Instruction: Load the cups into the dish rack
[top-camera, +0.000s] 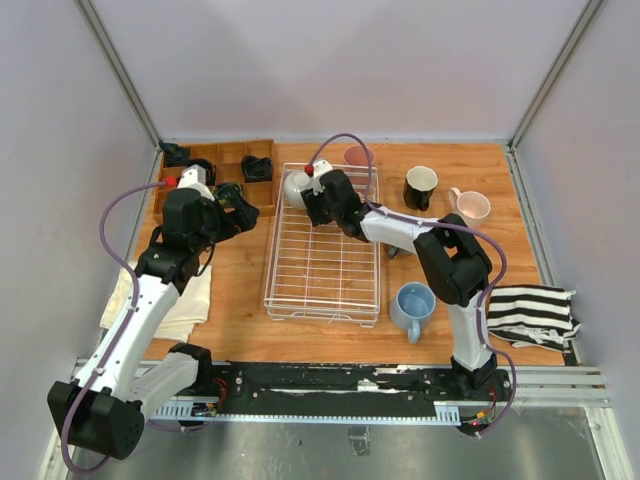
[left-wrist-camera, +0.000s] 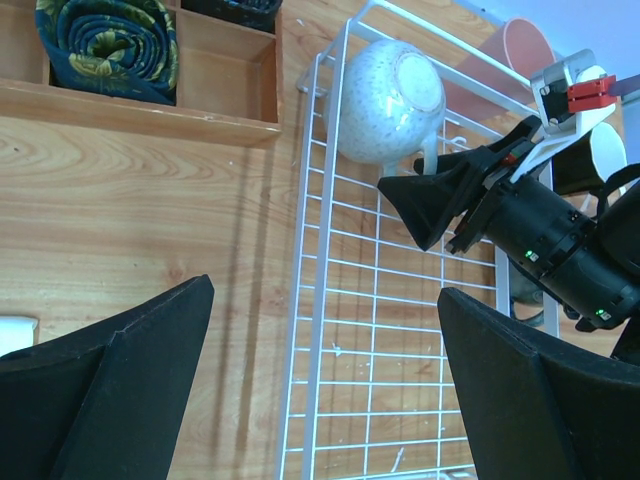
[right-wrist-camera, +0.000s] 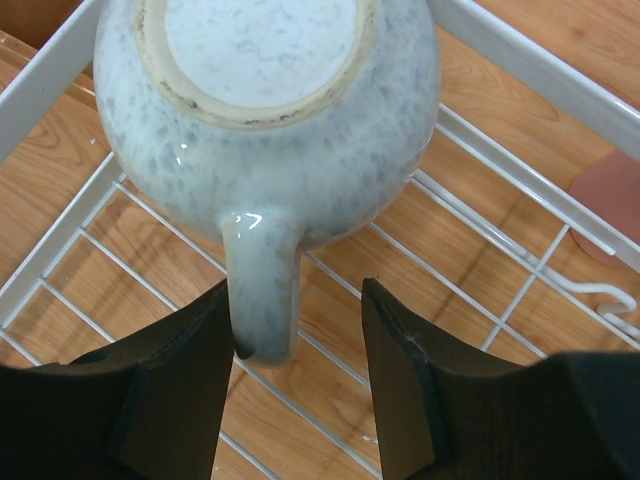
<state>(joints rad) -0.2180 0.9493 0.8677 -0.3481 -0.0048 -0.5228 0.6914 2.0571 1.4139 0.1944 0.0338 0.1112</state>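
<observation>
Right wrist view: my right gripper (right-wrist-camera: 298, 300) spread astride the handle of the speckled cup (right-wrist-camera: 265, 120), far-left corner of the dish rack (right-wrist-camera: 530, 55); I should close on the handle.

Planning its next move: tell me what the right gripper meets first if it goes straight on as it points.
Most likely the handle of the upturned speckled mug, between the right gripper's fingers; the mug's body lies beyond.
</observation>
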